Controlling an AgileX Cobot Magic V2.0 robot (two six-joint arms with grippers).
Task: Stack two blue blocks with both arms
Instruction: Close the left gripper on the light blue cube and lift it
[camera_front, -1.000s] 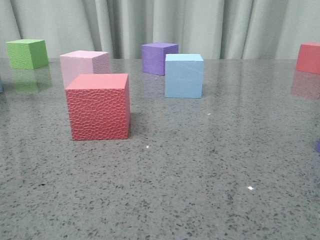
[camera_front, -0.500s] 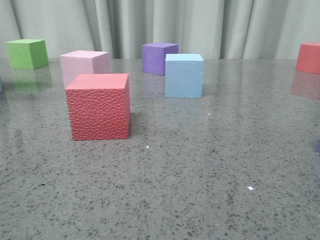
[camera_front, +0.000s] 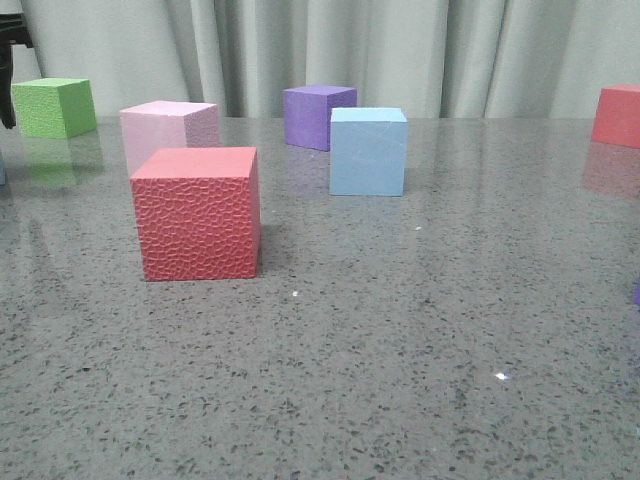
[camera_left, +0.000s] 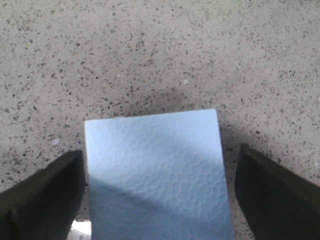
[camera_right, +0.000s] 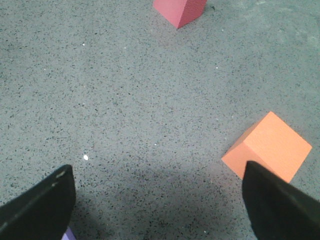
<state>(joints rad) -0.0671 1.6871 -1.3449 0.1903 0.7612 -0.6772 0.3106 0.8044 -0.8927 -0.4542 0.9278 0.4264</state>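
One pale blue block (camera_front: 368, 152) stands on the table right of centre in the front view, in front of the purple cube (camera_front: 318, 116). A second blue block (camera_left: 156, 175) sits on the table in the left wrist view, between the fingers of my left gripper (camera_left: 159, 172). That gripper is open, one finger close against the block's side and the other a small gap away. A dark part of the left arm (camera_front: 8, 60) shows at the front view's far left edge. My right gripper (camera_right: 157, 172) is open over bare table with nothing between its fingers.
A textured red cube (camera_front: 198, 212) stands front left, with a pale pink cube (camera_front: 168, 130) behind it and a green cube (camera_front: 54, 106) at back left. Another red cube (camera_front: 617, 115) is at far right. An orange cube (camera_right: 272, 145) lies by the right gripper's finger.
A dark part of the left arm has come into the front view at the top left edge. The cubes have not moved.
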